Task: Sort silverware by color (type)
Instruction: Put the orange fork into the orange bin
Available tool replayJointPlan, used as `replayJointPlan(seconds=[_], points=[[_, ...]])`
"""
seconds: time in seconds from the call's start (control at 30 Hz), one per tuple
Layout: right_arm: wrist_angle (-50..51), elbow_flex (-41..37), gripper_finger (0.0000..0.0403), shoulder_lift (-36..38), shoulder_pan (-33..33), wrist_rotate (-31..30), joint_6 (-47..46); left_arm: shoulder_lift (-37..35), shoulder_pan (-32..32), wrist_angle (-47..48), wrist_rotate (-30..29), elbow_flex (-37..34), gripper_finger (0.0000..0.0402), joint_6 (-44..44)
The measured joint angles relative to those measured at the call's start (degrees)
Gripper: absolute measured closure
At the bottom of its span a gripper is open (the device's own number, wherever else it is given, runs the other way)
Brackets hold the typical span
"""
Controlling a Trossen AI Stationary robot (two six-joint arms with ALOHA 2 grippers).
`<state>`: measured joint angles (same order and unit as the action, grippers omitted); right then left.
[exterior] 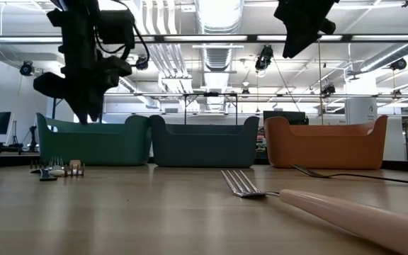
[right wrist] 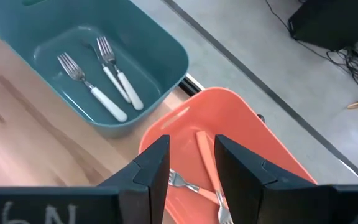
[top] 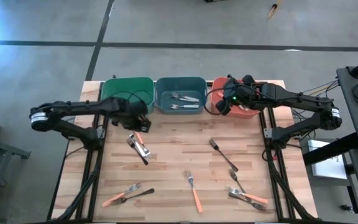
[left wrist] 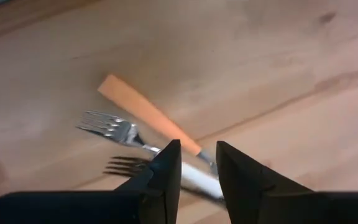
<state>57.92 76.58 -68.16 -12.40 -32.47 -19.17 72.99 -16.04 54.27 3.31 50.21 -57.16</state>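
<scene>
Forks [top: 194, 190] are lying scattered over the wooden table [top: 179, 155], several piled so their shapes are blurring together. Left gripper [left wrist: 197, 163] is hovering above an orange-handled fork [left wrist: 146, 112] and a white-handled fork [left wrist: 191, 177], fingers slightly parted, gripping nothing. Right gripper [right wrist: 190, 163] is hanging over the orange bin [right wrist: 241, 124], fingers apart and empty; its body is hiding part of the forks inside. Three white-handled forks are resting in the blue bin [right wrist: 160, 43].

Hand-drawn marks on the right gripper

The only readable marking is pale, chalk-like writing that looks like "6N", on the dark body of the right gripper [right wrist: 191, 168], just behind its jaws, which hang over the orange bin [right wrist: 272, 155]; no other text or label can be read.
</scene>
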Motion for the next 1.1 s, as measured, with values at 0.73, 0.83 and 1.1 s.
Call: replayJointPlan(seconds=[0.73, 0.83, 1.1], points=[[4.6, 0.0, 0.0284, 0.0, 0.0, 0.1, 6.4, 10.7, 21.2, -6.2, -18.3, -2.3, 0.0318, -41.3], [4.7, 0.0, 0.0284, 0.0, 0.0, 0.1, 6.4, 14.0, 21.2, -8.8, -17.8, -2.3, 0.0318, -41.5], [4.9, 0.0, 0.0284, 0.0, 0.0, 0.1, 6.9, 16.9, 22.4, -13.4, -21.3, -2.2, 0.0317, -43.9]])
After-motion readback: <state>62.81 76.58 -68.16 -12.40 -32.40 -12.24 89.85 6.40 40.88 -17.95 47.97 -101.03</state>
